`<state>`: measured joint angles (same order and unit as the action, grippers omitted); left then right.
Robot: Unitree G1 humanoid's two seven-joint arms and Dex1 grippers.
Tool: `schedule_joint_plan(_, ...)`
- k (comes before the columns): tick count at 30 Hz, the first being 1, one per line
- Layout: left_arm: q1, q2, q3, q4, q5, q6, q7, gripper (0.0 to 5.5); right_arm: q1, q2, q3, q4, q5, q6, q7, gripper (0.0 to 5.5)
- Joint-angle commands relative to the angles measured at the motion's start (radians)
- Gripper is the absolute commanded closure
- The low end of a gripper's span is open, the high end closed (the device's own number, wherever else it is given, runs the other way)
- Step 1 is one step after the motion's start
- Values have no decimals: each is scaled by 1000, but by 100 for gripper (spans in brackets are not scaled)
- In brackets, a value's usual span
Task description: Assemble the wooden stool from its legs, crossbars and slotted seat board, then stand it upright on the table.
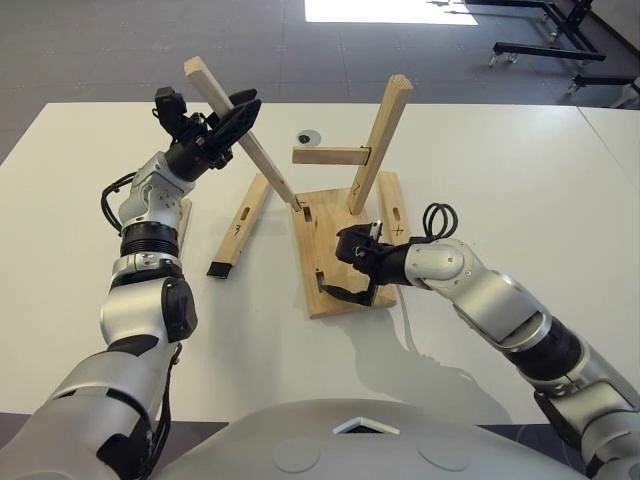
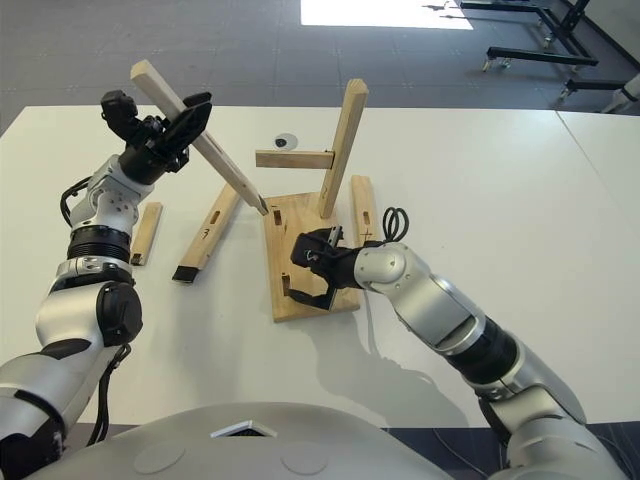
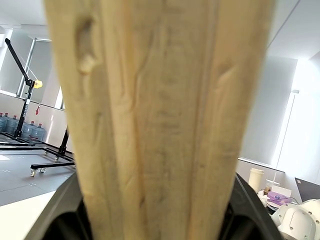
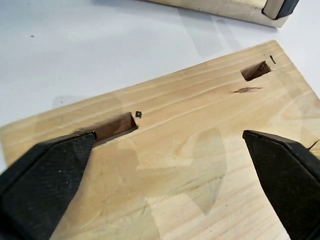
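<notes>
The slotted seat board lies flat on the white table. One leg stands tilted in a back slot, with a crossbar sticking out of it sideways. My left gripper is shut on a second leg, held slanted with its lower end at the board's back left slot. My right gripper is open low over the board's front part; in the right wrist view its fingertips straddle bare wood beside an empty slot.
A third leg with a black foot lies left of the board. A fourth leg lies along the board's right side. A short crossbar lies under my left forearm. A round grommet sits behind.
</notes>
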<state>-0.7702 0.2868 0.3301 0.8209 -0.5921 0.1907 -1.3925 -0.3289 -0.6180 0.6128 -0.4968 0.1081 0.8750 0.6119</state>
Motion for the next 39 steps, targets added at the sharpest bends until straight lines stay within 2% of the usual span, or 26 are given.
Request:
schedule_joint_plan(1, 2, -6, -10, -22, 0, 1, 6, 348, 4, -13, 48, 45, -65, -44, 9, 10)
schedule_joint_plan(6, 6, -14, -19, -34, 4, -7, 11, 348, 3, -136, 130, 1, -174, -144, 109, 10)
schedule_joint_plan(10, 24, -19, -19, -45, 2, -13, 14, 348, 28, -193, 105, 13, -198, -187, 162, 10)
schedule_joint_plan(14, 44, -24, -22, -67, 0, -9, 22, 348, 7, -138, 60, 53, -184, -178, 162, 10)
schedule_joint_plan(21, 80, -25, -36, -99, 2, 0, 27, 348, -71, -10, -85, -20, -47, 20, 185, 10)
schedule_joint_plan(28, 76, -20, -43, -94, 7, -14, 32, 348, -68, -58, -84, -63, -40, 37, 212, 10)
schedule_joint_plan(35, 57, -20, -23, -62, -7, -35, 33, 348, -95, -14, -227, 14, 75, 70, 226, 10)
schedule_joint_plan(39, 42, -28, -27, 10, 9, -63, 23, 348, -90, -5, -247, 44, 105, 68, 222, 10)
